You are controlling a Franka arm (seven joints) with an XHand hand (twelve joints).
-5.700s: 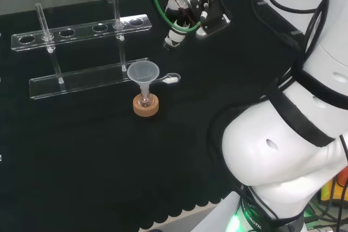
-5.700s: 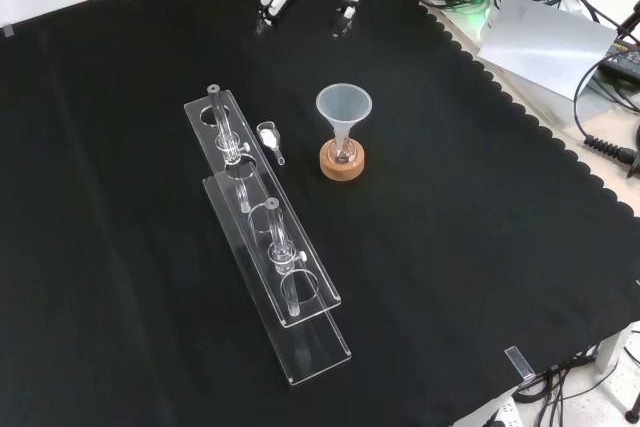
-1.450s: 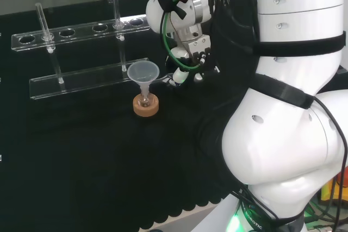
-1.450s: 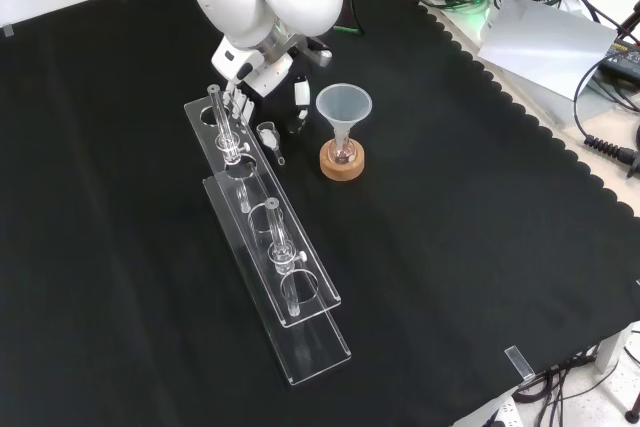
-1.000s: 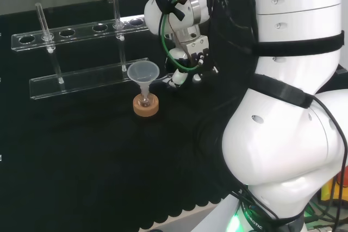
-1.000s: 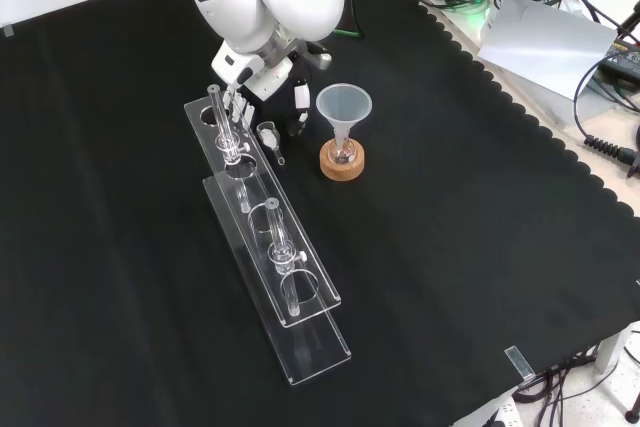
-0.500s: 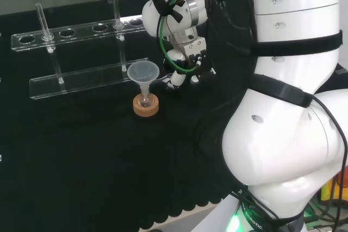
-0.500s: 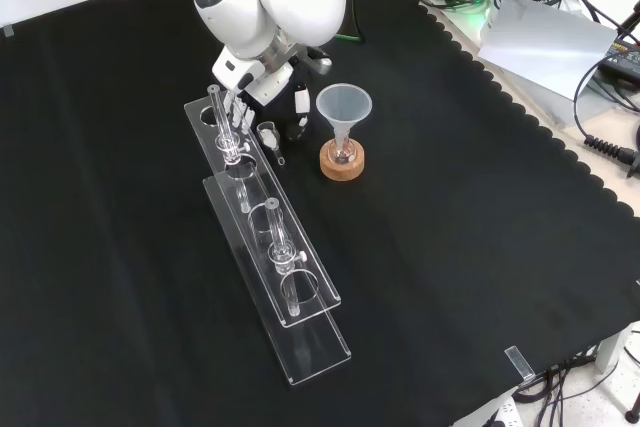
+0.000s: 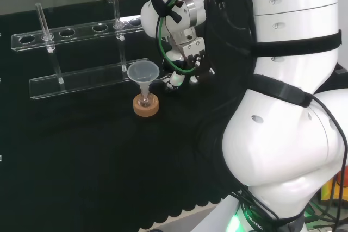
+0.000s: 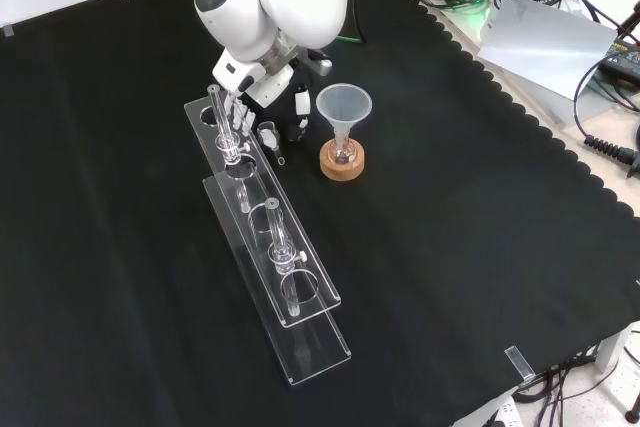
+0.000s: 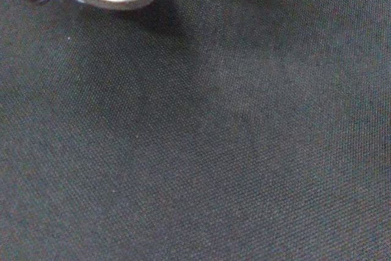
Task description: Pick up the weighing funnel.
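perilously close to glass on both sides, the hand [image 10: 266,85] hangs low just left of the funnel [image 10: 343,107] in the front view. judged from here, a sideways slip of the thumb [image 10: 300,104] could knock the funnel off its cork ring [image 10: 342,165]. the fingers [image 10: 240,113], on the side away from the funnel, could catch the upright test tube [image 10: 218,122] or the clear rack [image 10: 310,297] as they curl in. the small piece could also skid on the black cloth [image 10: 450,247], or squirt out of a pinch set off its middle. fingers and thumb stand apart, fairly straight, holding nothing; whether any tip touches the cloth cannot be told. the weighing funnel [image 10: 268,134] lies on the cloth between them, left of the funnel and near it, just beside the rack's funnel-side edge, apparently untouched. the lift looks not yet begun: the closing pinch is the step in hand. the wrist view shows bare cloth beneath the palm.
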